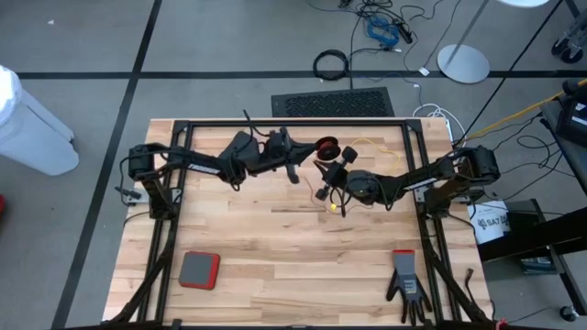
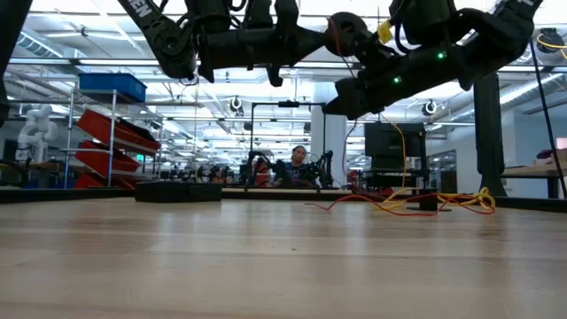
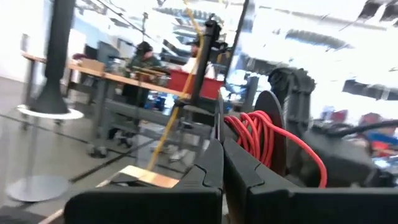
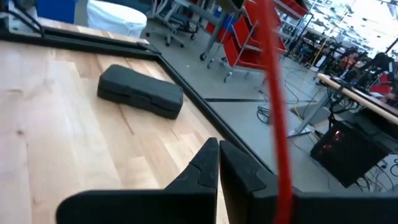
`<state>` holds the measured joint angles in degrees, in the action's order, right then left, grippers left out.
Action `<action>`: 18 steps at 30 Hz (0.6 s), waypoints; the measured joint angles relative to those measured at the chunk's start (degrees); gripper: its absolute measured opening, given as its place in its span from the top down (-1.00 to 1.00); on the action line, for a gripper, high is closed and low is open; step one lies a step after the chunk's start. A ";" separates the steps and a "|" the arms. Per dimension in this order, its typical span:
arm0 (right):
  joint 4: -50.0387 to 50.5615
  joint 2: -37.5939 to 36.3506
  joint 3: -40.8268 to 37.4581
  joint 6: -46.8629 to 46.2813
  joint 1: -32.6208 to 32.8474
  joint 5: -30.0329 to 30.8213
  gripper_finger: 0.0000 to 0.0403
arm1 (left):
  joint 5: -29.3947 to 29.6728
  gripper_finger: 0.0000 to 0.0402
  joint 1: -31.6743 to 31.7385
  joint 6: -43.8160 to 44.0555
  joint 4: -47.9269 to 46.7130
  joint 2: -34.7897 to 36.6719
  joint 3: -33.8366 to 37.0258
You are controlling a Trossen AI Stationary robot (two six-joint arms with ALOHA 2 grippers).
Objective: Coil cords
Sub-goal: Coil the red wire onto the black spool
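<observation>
Near edge of bench (image 1: 293,266): a red pad (image 1: 198,269) toward the left, a dark glove (image 1: 406,284) toward the right.
Right end effector (image 1: 332,174): fingers shut together, raised over mid-bench, a red cord (image 4: 277,118) running just beside them.
Left end effector (image 1: 295,165): fingers pressed shut, beside a black reel (image 1: 326,147) wound with red cord.
Far side: yellow cord (image 1: 371,147) loose on the bench.
</observation>
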<state>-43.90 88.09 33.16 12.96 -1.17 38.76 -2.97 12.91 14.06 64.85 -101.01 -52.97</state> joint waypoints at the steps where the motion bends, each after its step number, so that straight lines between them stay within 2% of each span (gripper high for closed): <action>1: -0.02 0.00 -0.27 0.14 0.00 0.00 1.00 | -1.28 1.00 0.36 1.25 0.20 0.00 0.00; 6: -2.47 0.00 -3.05 0.62 0.00 0.08 1.00 | -8.66 1.00 2.17 6.16 1.28 0.00 0.00; 13: -9.09 -0.02 -6.41 1.37 0.74 -3.37 0.98 | -9.13 1.00 2.65 2.97 -0.96 0.00 0.00; 18: -9.03 -0.02 -6.46 1.39 2.73 -3.04 0.81 | -9.24 1.00 2.86 1.48 -3.25 0.00 0.00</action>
<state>-52.93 88.07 26.70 14.35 1.56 35.72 -12.20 15.77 15.54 61.60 -101.01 -52.97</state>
